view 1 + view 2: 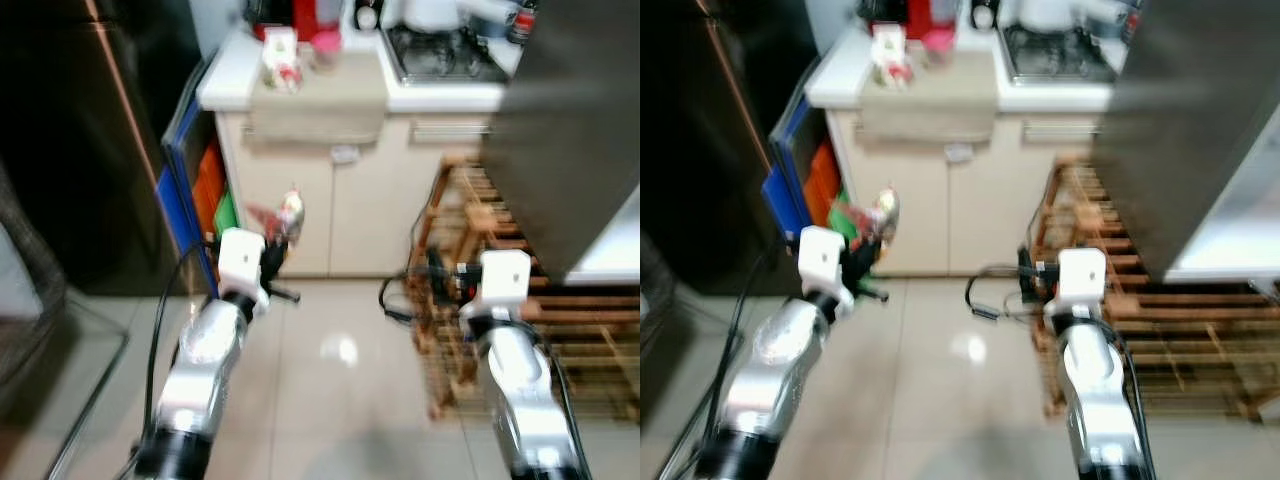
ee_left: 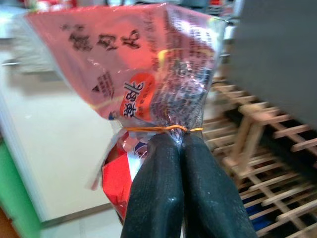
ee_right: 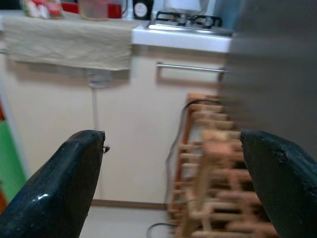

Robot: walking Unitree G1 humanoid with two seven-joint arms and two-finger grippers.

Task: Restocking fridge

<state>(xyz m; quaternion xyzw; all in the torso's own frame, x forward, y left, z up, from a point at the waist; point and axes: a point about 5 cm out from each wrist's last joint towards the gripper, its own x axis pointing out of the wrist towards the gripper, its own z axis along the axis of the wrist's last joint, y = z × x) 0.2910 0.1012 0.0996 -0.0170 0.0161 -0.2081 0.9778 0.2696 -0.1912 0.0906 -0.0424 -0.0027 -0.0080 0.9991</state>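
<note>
Carrying step in hand: left gripper (image 2: pixel 182 148) is clamped on the tied neck of a printed snack bag (image 2: pixel 138 64), held aloft before the cream cabinet (image 1: pixel 310 200), right gripper (image 3: pixel 173 168) spread wide and empty; next, I judge, bring it to the fridge door (image 1: pixel 560 120).

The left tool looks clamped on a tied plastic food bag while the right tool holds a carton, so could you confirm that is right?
Not quite. The left tool is indeed shut on the tied food bag, pinching it near its rubber band. The right tool, however, holds nothing: the right wrist view shows its fingers spread wide with only the cabinet and wooden rack beyond them.
</note>
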